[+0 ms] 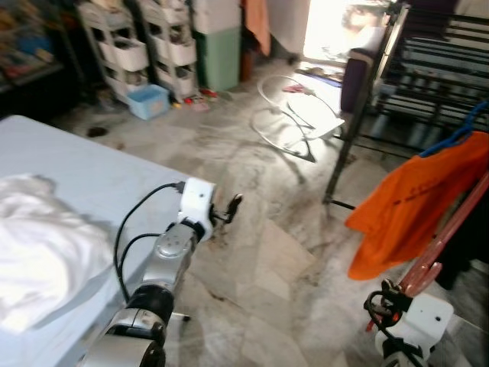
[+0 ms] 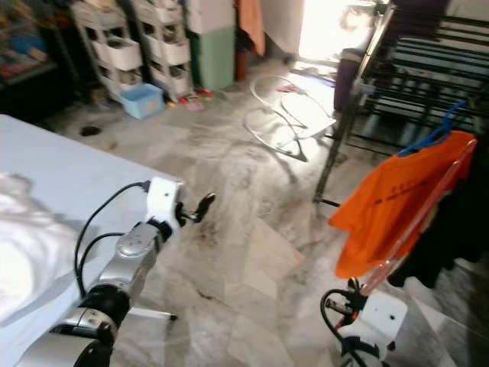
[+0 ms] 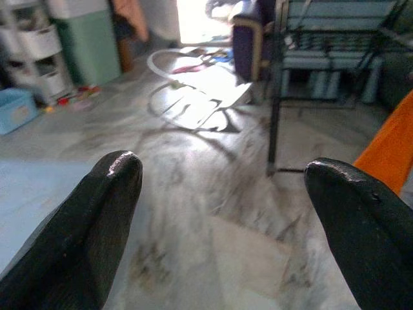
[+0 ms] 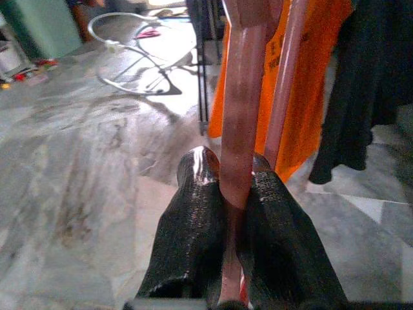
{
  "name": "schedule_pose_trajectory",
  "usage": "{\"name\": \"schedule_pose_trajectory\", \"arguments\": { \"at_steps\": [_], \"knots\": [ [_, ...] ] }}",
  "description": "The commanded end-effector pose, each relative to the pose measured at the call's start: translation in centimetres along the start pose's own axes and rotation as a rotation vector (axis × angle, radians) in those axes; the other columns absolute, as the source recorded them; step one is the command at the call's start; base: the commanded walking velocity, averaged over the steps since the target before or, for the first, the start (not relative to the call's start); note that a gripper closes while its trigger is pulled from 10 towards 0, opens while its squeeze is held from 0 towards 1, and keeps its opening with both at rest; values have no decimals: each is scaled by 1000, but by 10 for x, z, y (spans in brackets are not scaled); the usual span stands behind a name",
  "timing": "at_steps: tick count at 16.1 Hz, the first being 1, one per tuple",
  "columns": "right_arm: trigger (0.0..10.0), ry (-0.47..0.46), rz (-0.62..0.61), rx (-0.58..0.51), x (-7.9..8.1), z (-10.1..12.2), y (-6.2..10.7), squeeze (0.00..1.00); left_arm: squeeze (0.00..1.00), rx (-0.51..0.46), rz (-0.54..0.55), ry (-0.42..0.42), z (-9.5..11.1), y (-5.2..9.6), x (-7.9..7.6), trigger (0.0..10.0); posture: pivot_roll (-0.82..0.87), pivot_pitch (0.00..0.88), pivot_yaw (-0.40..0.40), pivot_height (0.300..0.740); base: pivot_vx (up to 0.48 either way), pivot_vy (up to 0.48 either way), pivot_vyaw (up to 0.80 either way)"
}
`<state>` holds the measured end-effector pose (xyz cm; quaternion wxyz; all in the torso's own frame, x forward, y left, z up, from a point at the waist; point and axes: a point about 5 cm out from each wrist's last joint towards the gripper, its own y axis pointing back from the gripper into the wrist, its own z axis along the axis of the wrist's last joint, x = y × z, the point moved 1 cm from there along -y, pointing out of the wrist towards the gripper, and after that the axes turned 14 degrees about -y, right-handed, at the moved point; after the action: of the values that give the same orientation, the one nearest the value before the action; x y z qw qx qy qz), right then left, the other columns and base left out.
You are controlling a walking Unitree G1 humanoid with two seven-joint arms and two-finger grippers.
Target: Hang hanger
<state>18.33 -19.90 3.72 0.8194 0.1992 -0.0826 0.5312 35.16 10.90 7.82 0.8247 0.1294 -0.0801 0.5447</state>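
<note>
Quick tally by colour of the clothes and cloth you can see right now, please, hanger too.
Orange shirt hanging on the rack: 1
Pink hanger: 1
White cloth on the table: 1
Black garment: 1
Orange cloth hanging at the back: 1
Total: 5

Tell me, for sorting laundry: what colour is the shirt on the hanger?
Bright orange shirt, clearest in the right eye view.
</note>
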Motion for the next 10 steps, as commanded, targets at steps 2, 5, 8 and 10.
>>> {"name": "schedule_pose_trajectory", "arguments": {
  "at_steps": [2, 5, 8, 10],
  "knots": [
    [10000, -16, -8, -38, 3, 6, 0, 0, 0, 50, 4, -11, -9, 4, -1, 10000, -67, 0, 10, 740, 292, 0, 0],
    [10000, 7, -2, -61, 3, 11, -5, 0, 0, 37, -44, -22, -7, 1, -9, 10000, -61, 0, 13, 740, 319, 0, 0],
    [10000, 21, 11, -76, 4, 17, -8, 0, 0, -11, -78, -15, 8, -6, -20, 10000, -66, 0, 14, 740, 480, 0, 0],
    [10000, 27, 6, -83, 2, 20, -9, 0, 0, -27, -110, -9, 12, -8, -27, 10000, -71, 0, 15, 740, 480, 0, 0]
  ]
}}
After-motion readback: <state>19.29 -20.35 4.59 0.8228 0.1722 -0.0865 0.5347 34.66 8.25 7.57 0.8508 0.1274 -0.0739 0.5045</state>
